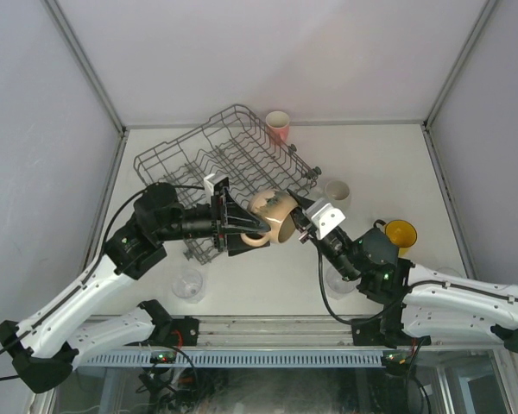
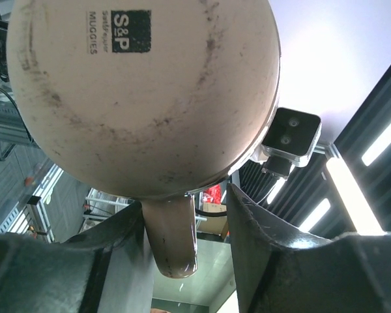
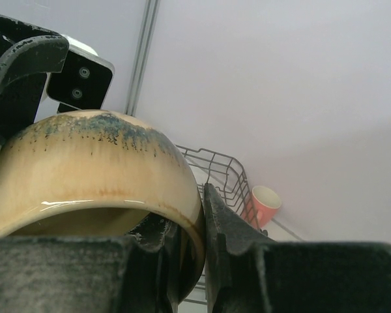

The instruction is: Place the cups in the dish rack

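The tan mug (image 1: 272, 211) hangs in the air at the near right corner of the dark-grey wire dish rack (image 1: 233, 151), between both grippers. My right gripper (image 1: 295, 222) is shut on its rim: in the right wrist view (image 3: 192, 215) one finger is inside the mug (image 3: 85, 169) and one outside. My left gripper (image 1: 250, 231) is open around the mug's handle (image 2: 173, 235), which touches one finger and leaves a gap to the other. The mug's base (image 2: 143, 98) fills the left wrist view. A pink tumbler (image 1: 278, 126) stands behind the rack.
A white mug (image 1: 337, 193) and a yellow mug (image 1: 401, 233) stand on the table right of the rack. One clear glass (image 1: 188, 285) sits near the front left and another (image 1: 338, 280) under my right arm. The rack (image 3: 215, 166) and pink tumbler (image 3: 266, 203) show in the right wrist view.
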Controlling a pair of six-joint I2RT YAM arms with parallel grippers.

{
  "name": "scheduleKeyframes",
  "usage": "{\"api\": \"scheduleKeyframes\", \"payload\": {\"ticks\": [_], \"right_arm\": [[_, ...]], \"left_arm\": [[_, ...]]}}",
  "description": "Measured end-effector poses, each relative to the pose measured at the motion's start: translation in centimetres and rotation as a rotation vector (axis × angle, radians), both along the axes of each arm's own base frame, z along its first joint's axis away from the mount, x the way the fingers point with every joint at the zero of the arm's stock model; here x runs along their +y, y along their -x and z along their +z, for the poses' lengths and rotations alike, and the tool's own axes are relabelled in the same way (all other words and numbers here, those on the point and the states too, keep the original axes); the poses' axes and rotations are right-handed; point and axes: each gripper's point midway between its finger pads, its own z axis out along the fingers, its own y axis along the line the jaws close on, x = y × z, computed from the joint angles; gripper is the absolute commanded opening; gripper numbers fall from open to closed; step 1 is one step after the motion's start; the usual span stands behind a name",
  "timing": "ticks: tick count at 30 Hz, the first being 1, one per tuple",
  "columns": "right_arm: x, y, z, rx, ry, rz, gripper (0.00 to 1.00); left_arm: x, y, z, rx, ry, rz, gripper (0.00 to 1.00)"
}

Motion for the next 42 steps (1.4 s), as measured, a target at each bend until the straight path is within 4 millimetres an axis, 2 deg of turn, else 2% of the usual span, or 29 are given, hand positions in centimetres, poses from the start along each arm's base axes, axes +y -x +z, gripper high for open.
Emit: {"api": "scheduleKeyframes", "payload": {"ticks": [5,10,16,19,21,24,25,27,29,32,36,38,42], "right_arm": [[0.0,0.0,0.2,-0.004,-0.009,-0.001,0.00],[-0.2,-0.1,0.0,-0.005,0.004,-0.021,0.00],[-0.5,-0.1,-0.1,-0.016,0.031,-0.063,0.00],[-0.6,0.0,0.0,-0.026,0.037,-0.080,0.00],[-0.6,0.1,0.0,-0.028,0.040,-0.088,0.01],[-0.7,0.1,-0.1,-0.026,0.042,-0.097,0.20],[-0.8,0.1,-0.1,-0.025,0.042,-0.100,0.30],[-0.6,0.1,-0.2,-0.023,0.046,-0.097,0.40],[-0.3,0.3,-0.6,-0.018,0.061,-0.088,0.43],[-0.1,0.3,-1.2,-0.008,0.077,-0.081,0.46],[-0.2,0.1,-1.4,0.013,0.065,-0.074,0.52],[-0.5,0.0,-1.4,0.023,0.057,-0.077,0.56],[-1.6,-0.2,-1.4,0.051,0.037,-0.092,0.57]], "left_arm": [[-0.2,0.2,0.0,-0.003,0.000,-0.002,0.44],[-0.4,0.1,-0.7,-0.001,-0.025,0.002,0.37],[-0.4,-0.1,-1.5,0.008,-0.055,0.011,0.19],[-0.5,-0.1,-1.5,0.011,-0.053,0.010,0.02],[-0.5,0.0,-1.4,0.005,-0.051,0.007,0.00],[-0.5,0.0,-1.5,-0.003,-0.051,0.005,0.00],[-0.5,-0.1,-1.5,-0.006,-0.052,0.006,0.00],[-0.5,-0.4,-1.7,-0.031,-0.059,0.014,0.00],[-0.6,-1.0,-2.4,-0.045,-0.083,0.028,0.00],[0.1,-3.0,-3.7,-0.068,-0.132,0.100,0.00],[1.7,-5.8,-5.9,-0.086,-0.225,0.206,0.00],[2.5,-6.8,-7.1,-0.087,-0.274,0.238,0.00],[4.5,-8.4,-9.6,-0.087,-0.421,0.292,0.00]]}}
